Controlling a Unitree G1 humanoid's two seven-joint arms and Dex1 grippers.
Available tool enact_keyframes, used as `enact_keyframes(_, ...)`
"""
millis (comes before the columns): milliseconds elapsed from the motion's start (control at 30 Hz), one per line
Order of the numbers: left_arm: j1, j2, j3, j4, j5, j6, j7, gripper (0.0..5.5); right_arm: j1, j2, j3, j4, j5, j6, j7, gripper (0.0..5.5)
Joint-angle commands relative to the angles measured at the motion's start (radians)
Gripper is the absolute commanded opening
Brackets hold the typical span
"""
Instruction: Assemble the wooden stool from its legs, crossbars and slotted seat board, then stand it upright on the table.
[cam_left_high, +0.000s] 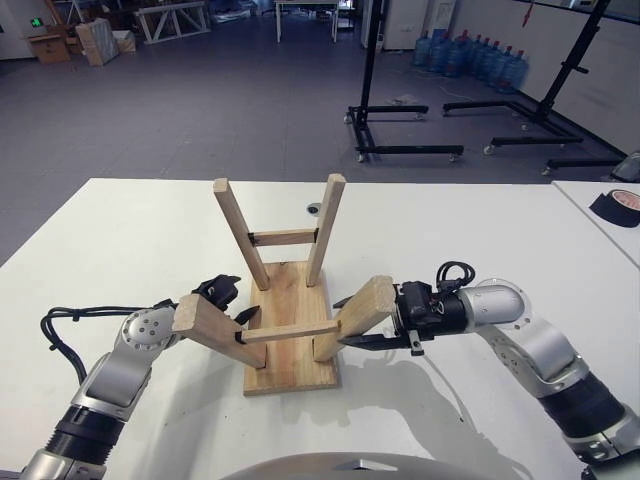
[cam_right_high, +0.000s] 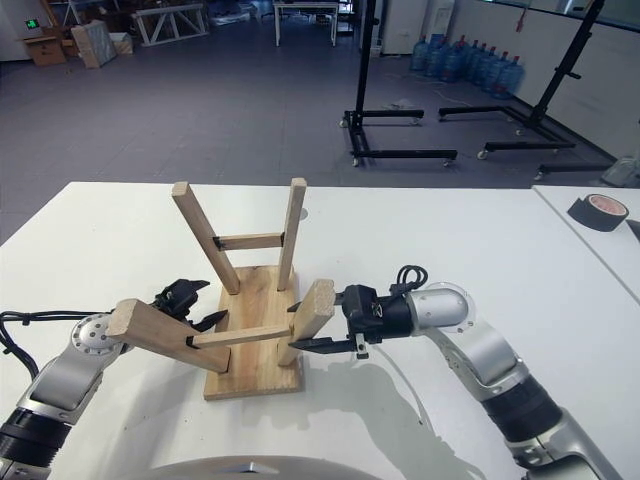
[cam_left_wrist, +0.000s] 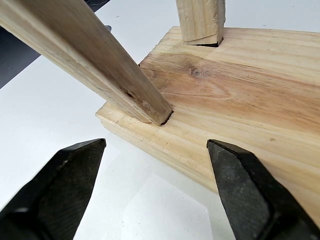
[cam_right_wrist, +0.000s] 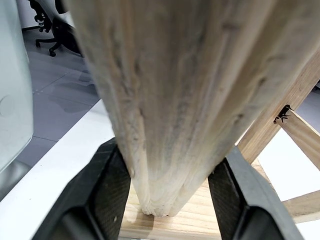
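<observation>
Stool upside down in the middle of the white table, and here's how it sits. The seat board lies flat on the surface with four legs splaying upward. The far legs are tied by a crossbar, and the near crossbar bridges the front pair. My right gripper is clamped on the near-right leg, a finger pressed to each side. My left gripper hangs by the far-left leg where it enters its slot, fingers spread wide apart. A black tape roll sits on the neighbouring table, far right.
</observation>
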Motion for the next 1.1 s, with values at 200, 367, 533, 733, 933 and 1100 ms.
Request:
enact_keyframes(200, 0.051, -0.001, -0.053, 0.045, 0.032, 0.052, -0.021, 3.71, 0.041, -0.103, 0.093, 0.088, -0.196, 0.168, -0.007, 2.07)
enact_keyframes(367, 0.046, 0.0, -0.062, 0.048, 0.039, 0.05, -0.02, 3.71, 0.003, -0.078, 0.082, 0.024, -0.029, 0.398, -0.036, 2.04)
enact_keyframes(533, 0.048, -0.006, -0.069, 0.047, 0.044, 0.051, -0.012, 3.71, 0.01, -0.084, 0.112, 0.03, -0.152, 0.237, 0.0, 2.03)
enact_keyframes(733, 0.05, -0.012, -0.072, 0.053, 0.043, 0.048, -0.008, 3.71, 0.006, -0.085, 0.153, 0.13, -0.309, 0.011, -0.021, 2.04)
enact_keyframes(933, 0.039, -0.013, -0.074, 0.061, 0.046, 0.041, -0.009, 3.71, -0.04, -0.052, 0.163, 0.134, -0.208, 0.107, -0.041, 2.07)
enact_keyframes(1100, 0.021, -0.013, -0.08, 0.066, 0.045, 0.039, -0.012, 3.71, -0.08, -0.037, 0.214, 0.15, -0.239, 0.138, -0.03, 2.07)
